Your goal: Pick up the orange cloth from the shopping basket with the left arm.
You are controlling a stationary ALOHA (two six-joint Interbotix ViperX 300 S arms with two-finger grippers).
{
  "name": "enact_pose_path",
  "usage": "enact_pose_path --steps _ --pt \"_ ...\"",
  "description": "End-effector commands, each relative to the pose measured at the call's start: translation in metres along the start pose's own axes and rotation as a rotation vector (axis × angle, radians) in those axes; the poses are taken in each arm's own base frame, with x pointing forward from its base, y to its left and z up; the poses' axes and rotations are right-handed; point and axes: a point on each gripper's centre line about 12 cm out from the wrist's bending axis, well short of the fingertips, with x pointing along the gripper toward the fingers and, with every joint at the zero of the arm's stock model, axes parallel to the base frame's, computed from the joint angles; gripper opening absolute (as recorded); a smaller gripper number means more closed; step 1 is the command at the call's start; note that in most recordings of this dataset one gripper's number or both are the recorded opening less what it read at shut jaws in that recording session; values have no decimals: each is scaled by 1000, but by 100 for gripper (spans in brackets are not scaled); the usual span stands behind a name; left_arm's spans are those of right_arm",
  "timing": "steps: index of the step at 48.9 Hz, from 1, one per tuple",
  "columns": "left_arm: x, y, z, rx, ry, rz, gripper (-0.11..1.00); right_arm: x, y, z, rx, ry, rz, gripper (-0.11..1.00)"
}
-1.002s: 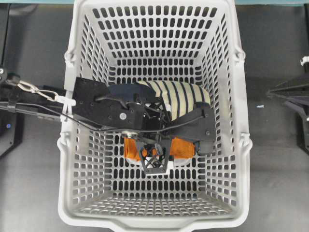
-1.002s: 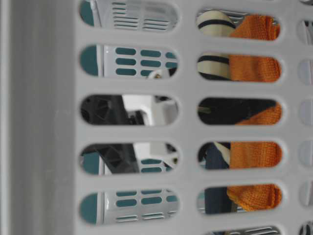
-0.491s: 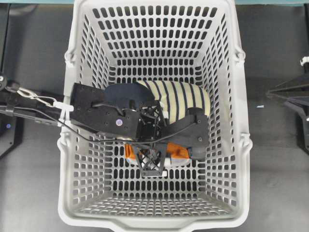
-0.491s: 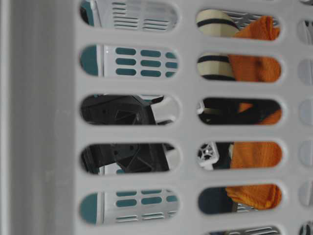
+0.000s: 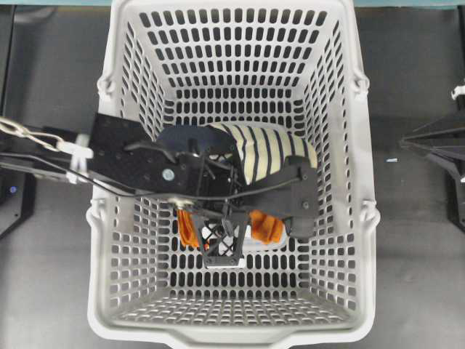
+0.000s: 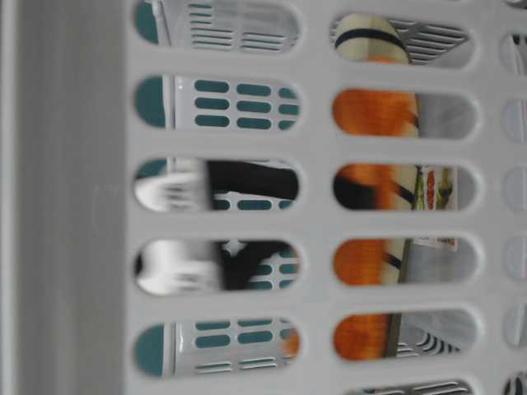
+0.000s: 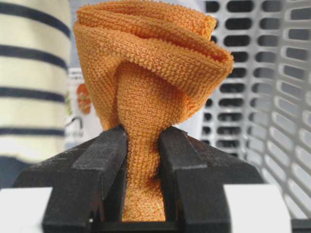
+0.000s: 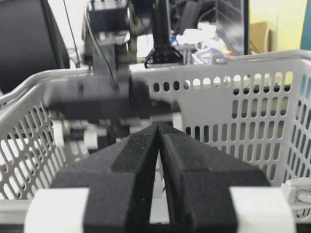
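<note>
Orange cloth lifted, now bunched, pinched between left fingers

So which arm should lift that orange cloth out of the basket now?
The left. Its gripper is already clamped on the orange cloth inside the shopping basket, while the right gripper sits shut and empty outside it.

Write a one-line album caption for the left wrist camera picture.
Left gripper pinches the bunched orange cloth inside the shopping basket, beside a striped slipper.
</note>
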Motion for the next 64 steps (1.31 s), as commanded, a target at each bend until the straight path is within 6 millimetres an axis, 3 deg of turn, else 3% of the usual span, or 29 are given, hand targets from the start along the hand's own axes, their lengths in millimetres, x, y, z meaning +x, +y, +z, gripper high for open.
enact_pose_path --steps 1,13,25,34,40,64 --pt "-42 -3 20 -2 -78 -8 16 1 0 3 6 -9 1 0" --pt "-115 -1 53 11 -127 -6 16 1 0 3 6 -9 1 0" --pt "-183 5 68 33 -196 -4 16 0 0 4 6 -9 1 0" --pt "-221 2 73 32 -251 -13 16 -4 1 8 6 -23 3 0" --pt "-230 2 72 32 -240 -12 16 -9 1 11 6 -23 4 0" --pt "-227 2 71 33 -216 -11 16 -17 1 13 7 -4 4 0"
